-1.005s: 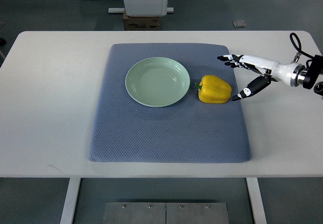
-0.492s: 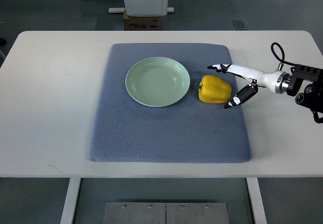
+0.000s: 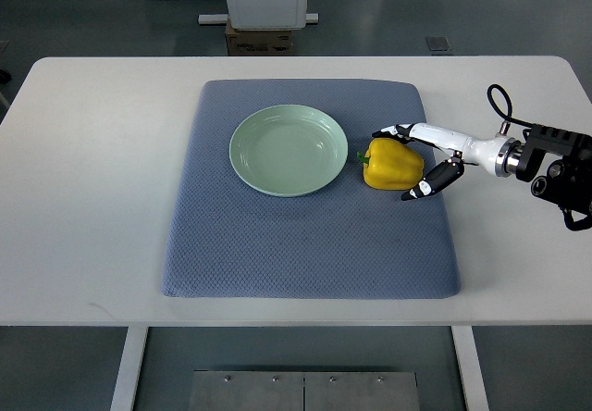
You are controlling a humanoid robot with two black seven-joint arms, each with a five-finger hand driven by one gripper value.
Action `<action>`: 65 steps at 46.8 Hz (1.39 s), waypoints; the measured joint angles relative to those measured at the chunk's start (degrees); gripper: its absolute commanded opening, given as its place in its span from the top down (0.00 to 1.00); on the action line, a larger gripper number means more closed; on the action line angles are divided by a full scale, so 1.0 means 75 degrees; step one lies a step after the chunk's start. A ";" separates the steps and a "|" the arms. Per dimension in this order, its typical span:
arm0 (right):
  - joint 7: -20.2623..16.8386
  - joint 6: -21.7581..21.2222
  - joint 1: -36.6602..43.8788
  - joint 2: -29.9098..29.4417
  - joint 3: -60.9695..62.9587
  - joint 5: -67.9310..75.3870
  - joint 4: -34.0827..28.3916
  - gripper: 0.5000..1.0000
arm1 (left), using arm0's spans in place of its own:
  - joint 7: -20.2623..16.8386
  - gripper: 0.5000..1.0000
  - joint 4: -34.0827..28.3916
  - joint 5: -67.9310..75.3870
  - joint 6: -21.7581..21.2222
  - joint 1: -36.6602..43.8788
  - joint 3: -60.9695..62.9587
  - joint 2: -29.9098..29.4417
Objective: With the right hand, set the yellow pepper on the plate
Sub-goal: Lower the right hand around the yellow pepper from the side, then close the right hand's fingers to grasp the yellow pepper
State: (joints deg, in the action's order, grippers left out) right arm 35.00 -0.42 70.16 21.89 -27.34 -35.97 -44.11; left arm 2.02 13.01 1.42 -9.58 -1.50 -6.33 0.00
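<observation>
A yellow pepper [image 3: 392, 164] with a green stem lies on the blue-grey mat [image 3: 310, 244], just right of the pale green plate [image 3: 289, 149]. The plate holds nothing. My right hand [image 3: 400, 163] comes in from the right edge and reaches around the pepper's right side. Its fingers [image 3: 393, 131] are spread along the pepper's far side and its thumb [image 3: 427, 185] lies by the near right side, not closed on it. The left arm is out of view.
The mat covers the middle of a white table [image 3: 83, 180]. A black wrist joint with a looped cable [image 3: 546, 156] sits over the table's right part. Beyond the far edge stand a white base and a cardboard box [image 3: 261, 36].
My right hand has moved left across the mat edge, from beside the pepper to straddling it with fingers behind and thumb in front. The pepper and plate have not moved.
</observation>
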 measured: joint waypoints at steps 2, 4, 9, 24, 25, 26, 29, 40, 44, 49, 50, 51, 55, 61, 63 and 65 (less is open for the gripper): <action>0.0000 0.0024 0.0000 -0.0040 -0.0004 0.0001 0.0024 0.26 | 0.0001 0.00 0.0000 0.0000 0.0000 0.0002 0.0000 0.0000; 0.0000 0.0031 -0.0001 -0.0079 -0.0007 0.0002 0.0047 0.26 | 0.0000 0.00 0.0000 0.0000 0.0000 0.0002 0.0000 0.0000; 0.0000 0.0043 -0.0002 -0.0176 -0.0011 0.0008 0.0137 0.28 | 0.0001 0.00 0.0000 0.0000 0.0000 0.0002 0.0000 0.0000; 0.0000 0.0046 -0.0137 -0.0576 0.0031 0.0105 0.0460 1.00 | 0.0000 0.00 0.0000 0.0000 0.0000 0.0001 0.0000 0.0000; 0.0000 0.0046 -0.0141 -0.0613 0.0032 0.0107 0.0492 1.00 | 0.0001 0.00 0.0000 0.0000 0.0000 0.0001 0.0000 0.0000; 0.0000 0.0046 -0.0143 -0.0637 0.0033 0.0108 0.0519 1.00 | 0.0001 0.00 0.0000 -0.0001 0.0000 0.0001 0.0000 0.0000; 0.0000 0.0046 -0.0152 -0.0719 0.0037 0.0118 0.0617 1.00 | 0.0001 0.00 0.0000 -0.0002 0.0000 0.0001 0.0000 0.0000; 0.0000 0.0215 -0.0217 -0.0751 0.0117 0.0176 0.0702 1.00 | 0.0000 0.00 0.0000 -0.0002 0.0000 0.0001 0.0000 0.0000; 0.0000 0.0385 -0.0268 -0.0751 0.0118 0.0314 0.0703 1.00 | 0.0001 0.00 0.0000 -0.0003 0.0000 0.0001 0.0000 0.0000; 0.0000 0.0441 -0.0271 -0.0740 0.0118 0.0395 0.0699 1.00 | 0.0000 0.00 0.0000 -0.0002 0.0000 0.0001 0.0000 0.0000; 0.0000 0.0451 -0.0271 -0.0732 0.0118 0.0398 0.0697 1.00 | 0.0001 0.00 0.0000 -0.0002 0.0000 0.0001 0.0000 0.0000; 0.0000 0.0458 -0.0271 -0.0724 0.0118 0.0400 0.0695 1.00 | 0.0001 0.00 0.0000 -0.0002 0.0000 0.0001 0.0000 0.0000; 0.0000 0.0475 -0.0271 -0.0695 0.0118 0.0401 0.0685 1.00 | 0.0001 0.00 0.0000 -0.0002 0.0000 0.0002 0.0000 0.0000; 0.0000 0.0478 -0.0230 -0.0660 0.0121 0.0410 0.0679 1.00 | 0.0001 0.00 0.0000 -0.0002 0.0000 0.0002 0.0000 0.0000; 0.0000 0.0487 -0.0206 -0.0659 0.0125 0.0411 0.0679 1.00 | 0.0000 0.00 0.0000 -0.0002 0.0000 0.0001 0.0000 0.0000; 0.0000 0.0509 -0.0195 -0.0669 0.0127 0.0410 0.0671 1.00 | 0.0001 0.00 0.0000 -0.0002 0.0000 0.0002 0.0000 0.0000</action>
State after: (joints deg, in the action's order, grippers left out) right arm 35.00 3.40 68.69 16.88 -26.38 -32.89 -39.07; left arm 2.02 13.01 1.41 -9.58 -1.49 -6.33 0.00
